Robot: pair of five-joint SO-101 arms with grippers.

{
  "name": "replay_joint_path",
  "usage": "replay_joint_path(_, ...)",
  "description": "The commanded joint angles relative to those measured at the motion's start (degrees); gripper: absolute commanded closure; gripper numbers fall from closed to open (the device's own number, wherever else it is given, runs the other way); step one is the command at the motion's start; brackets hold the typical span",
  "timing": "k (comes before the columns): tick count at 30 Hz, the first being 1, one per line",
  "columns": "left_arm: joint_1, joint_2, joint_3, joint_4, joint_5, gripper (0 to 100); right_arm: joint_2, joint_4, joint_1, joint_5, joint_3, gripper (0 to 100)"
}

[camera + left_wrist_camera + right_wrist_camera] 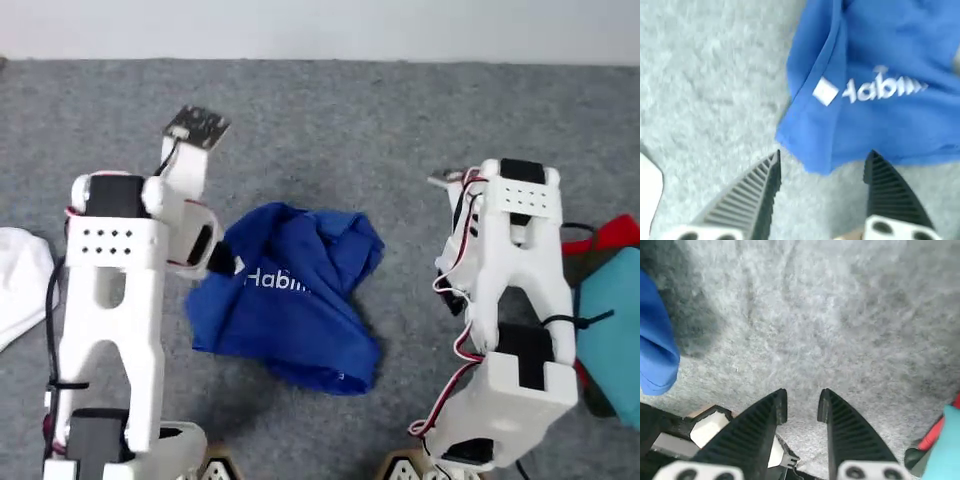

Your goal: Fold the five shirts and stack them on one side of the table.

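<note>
A crumpled blue shirt (pixel 290 300) with white print lies in the middle of the grey felt table. My left gripper (pixel 226 262) hovers at its left edge. In the left wrist view that gripper (pixel 822 157) is open, and a corner of the blue shirt (pixel 880 115) lies on the table below its fingertips, not pinched. My right arm (pixel 515 290) stands folded at the right of the shirt. Its gripper (pixel 802 397) points down at bare felt, open by a narrow gap, with nothing in it. The blue shirt (pixel 655 355) lies off to one side of it.
A white shirt (pixel 20 285) lies at the left edge. At the right edge a teal shirt (pixel 612 330) rests on a red one (pixel 615 233), with dark cloth (pixel 598 398) under them. Bare grey felt (pixel 330 130) stretches behind the blue shirt.
</note>
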Motion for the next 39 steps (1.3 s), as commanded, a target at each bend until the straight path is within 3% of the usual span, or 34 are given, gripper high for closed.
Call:
replay_joint_path(1, -4.6, -2.3, 3.4, 1.2, -4.1, 75, -3.0, 2.3, -2.8, -0.4, -5.5, 77.5)
replay_joint_path(7, -16.1, -2.8, 8.0, 1.6, -5.1, 79, 1.4, 0.0, -13.5, -0.3, -14.3, 58.0)
replay_joint_path(12, -26.3, -2.8, 12.4, 1.7, -6.4, 79, 15.3, -0.2, -21.0, -0.4, -29.7, 58.6)
replay_joint_path(17, -34.5, -2.8, 16.7, 1.7, -12.0, 79, 32.8, 2.5, -22.3, -0.5, -49.7, 58.9)
replay_joint_path(21, -38.2, -2.8, 18.0, 1.7, -14.8, 79, 40.4, 2.5, -22.5, -0.5, -56.4, 59.5)
replay_joint_path(24, -39.8, -2.8, 18.0, 1.7, -15.6, 79, 42.0, 2.5, -23.2, -0.4, -56.7, 71.2)
replay_joint_path(28, -39.7, -2.8, 18.1, 1.7, -15.6, 79, 42.2, 2.2, -23.5, -0.4, -56.9, 99.8)
replay_joint_path(30, -39.6, -2.8, 18.1, 1.6, -15.5, 79, 41.6, 2.4, -23.3, -0.6, -56.8, 95.7)
replay_joint_path(39, -39.6, -2.8, 18.9, 1.6, -15.3, 79, 35.6, 2.5, -20.3, -0.4, -57.1, 99.0)
